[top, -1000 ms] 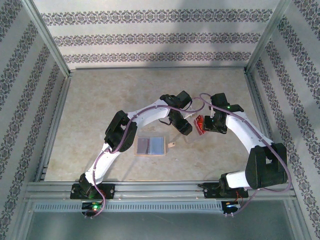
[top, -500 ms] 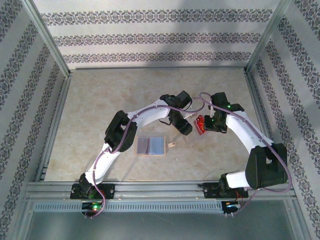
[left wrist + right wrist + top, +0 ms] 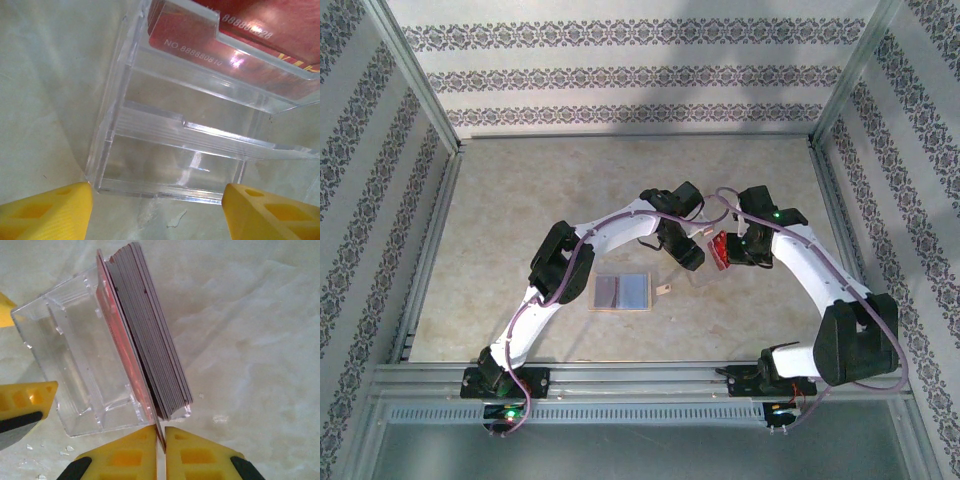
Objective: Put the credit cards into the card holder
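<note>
We see a stack of red cards (image 3: 150,340) standing on edge in a clear plastic box (image 3: 75,365) on the table (image 3: 520,200). Their long edges run away from us. The right gripper (image 3: 160,437) pinches one card. The left gripper (image 3: 155,200) holds the box.

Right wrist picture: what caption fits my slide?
Right gripper pinches one red card from the stack in a clear holder.

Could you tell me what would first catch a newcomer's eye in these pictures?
Probably the red cards, standing in a clear plastic stand at mid-table, with the right hand pinching one red card's edge. The left hand holds the stand's other side; an open wallet lies nearby.
</note>
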Robot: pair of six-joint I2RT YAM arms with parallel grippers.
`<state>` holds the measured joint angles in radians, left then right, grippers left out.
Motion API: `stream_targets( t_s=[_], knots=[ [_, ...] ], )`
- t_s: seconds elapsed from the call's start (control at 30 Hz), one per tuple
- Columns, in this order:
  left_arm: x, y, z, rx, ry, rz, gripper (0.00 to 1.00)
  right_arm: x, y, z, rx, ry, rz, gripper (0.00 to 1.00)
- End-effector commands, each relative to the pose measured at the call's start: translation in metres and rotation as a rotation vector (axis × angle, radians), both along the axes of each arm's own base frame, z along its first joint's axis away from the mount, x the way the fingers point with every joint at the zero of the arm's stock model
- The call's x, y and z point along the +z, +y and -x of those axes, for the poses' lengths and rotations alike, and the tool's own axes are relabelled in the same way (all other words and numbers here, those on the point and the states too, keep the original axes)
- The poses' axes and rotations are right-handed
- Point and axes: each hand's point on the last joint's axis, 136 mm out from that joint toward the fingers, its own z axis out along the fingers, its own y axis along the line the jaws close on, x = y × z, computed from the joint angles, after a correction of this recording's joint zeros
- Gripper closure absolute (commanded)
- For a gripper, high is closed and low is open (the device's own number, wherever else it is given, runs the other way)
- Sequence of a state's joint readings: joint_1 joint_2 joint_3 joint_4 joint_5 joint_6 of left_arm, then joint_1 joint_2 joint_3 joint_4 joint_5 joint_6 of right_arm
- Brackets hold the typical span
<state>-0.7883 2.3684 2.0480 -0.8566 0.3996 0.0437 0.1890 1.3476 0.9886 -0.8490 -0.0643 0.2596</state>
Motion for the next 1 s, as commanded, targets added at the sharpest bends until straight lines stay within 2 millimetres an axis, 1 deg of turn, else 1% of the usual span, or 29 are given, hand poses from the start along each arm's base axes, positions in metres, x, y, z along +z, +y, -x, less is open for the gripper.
stream_targets(
  t_s=[0.0,0.2,0.3,0.43,0.5,0.53,0.6,0.7,0.77,0.8,0.93,0.97],
  knots=[
    [-0.033,0.014,0.025,-0.021,0.103,-0.104,0.30,0.006,-0.001,0.009,-0.007,0.010,0.018,0.89],
    [-0.035,0.014,0.027,-0.020,0.113,-0.104,0.30,0.013,0.006,0.008,0.000,-0.003,-0.009,0.92],
    [-0.035,0.014,0.027,-0.018,0.113,-0.107,0.30,0.012,0.006,0.007,-0.003,0.002,-0.006,0.91],
    [-0.034,0.014,0.027,-0.020,0.111,-0.104,0.30,0.009,0.001,0.004,0.002,0.006,0.031,0.84],
    [-0.035,0.014,0.026,-0.017,0.111,-0.108,0.30,0.008,-0.003,0.003,-0.003,0.009,0.057,0.74],
    [-0.035,0.014,0.026,-0.018,0.110,-0.108,0.30,0.009,-0.004,0.003,-0.004,0.009,0.060,0.73],
    [-0.035,0.015,0.027,-0.018,0.112,-0.108,0.30,0.009,-0.002,0.001,-0.003,0.004,0.050,0.73],
    [-0.035,0.015,0.027,-0.022,0.113,-0.109,0.30,0.009,0.002,-0.001,0.004,0.002,0.029,0.79],
    [-0.035,0.015,0.026,-0.019,0.109,-0.111,0.30,0.008,0.003,-0.002,0.004,0.006,0.028,0.79],
    [-0.035,0.015,0.026,-0.019,0.108,-0.110,0.30,0.009,0.003,-0.002,0.004,0.005,0.029,0.77],
    [-0.034,0.015,0.027,-0.021,0.110,-0.108,0.30,0.006,-0.001,-0.005,0.001,-0.004,0.060,0.63],
    [-0.035,0.015,0.027,-0.021,0.110,-0.108,0.30,0.005,-0.004,-0.007,0.002,-0.001,0.074,0.62]
  ],
)
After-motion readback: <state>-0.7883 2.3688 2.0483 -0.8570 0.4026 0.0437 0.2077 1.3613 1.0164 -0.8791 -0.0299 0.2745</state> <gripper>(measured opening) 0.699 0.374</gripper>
